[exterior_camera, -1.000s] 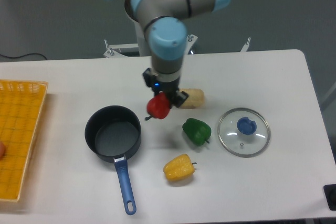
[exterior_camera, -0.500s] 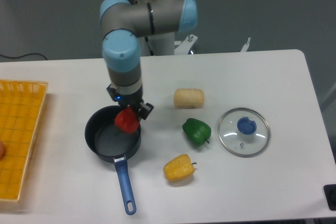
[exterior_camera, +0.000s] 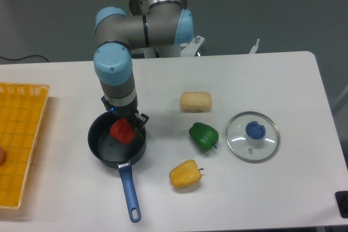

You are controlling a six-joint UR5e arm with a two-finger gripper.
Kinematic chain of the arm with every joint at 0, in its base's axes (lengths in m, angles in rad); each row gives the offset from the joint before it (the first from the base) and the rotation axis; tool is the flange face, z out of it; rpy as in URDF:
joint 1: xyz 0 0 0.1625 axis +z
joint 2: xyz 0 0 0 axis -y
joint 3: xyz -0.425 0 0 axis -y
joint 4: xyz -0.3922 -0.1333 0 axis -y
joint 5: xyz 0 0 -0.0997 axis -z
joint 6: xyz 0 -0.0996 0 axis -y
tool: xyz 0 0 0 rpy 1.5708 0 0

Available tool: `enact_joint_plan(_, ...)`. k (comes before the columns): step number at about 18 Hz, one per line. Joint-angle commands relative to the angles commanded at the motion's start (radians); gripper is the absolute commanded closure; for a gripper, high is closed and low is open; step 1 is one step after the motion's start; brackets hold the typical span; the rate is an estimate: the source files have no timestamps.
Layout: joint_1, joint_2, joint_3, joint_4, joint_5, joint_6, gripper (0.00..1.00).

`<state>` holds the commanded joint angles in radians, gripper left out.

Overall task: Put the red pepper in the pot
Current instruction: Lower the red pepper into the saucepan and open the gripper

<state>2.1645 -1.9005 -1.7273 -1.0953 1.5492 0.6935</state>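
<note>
Having swung leftward from beside the green pepper [exterior_camera: 204,136], the end effector [exterior_camera: 126,127] is now hanging over the pot [exterior_camera: 103,150], pinching the red pepper [exterior_camera: 122,131] just above its hollow, so only the release is remaining.

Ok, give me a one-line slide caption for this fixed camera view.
Two-finger gripper holds the glossy red pepper over the round dark pot with blue handle, not yet released.
</note>
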Motion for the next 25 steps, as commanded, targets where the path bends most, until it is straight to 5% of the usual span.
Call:
enact_joint_plan(13, -0.028, -0.038, -0.002, 0.04, 0.017, -0.022, 0.83)
enact_joint_plan(18, -0.029, -0.045, -0.003, 0.04, 0.035, -0.022, 0.66)
enact_joint_plan(25, -0.037, -0.061, -0.003, 0.04, 0.055, -0.022, 0.63)
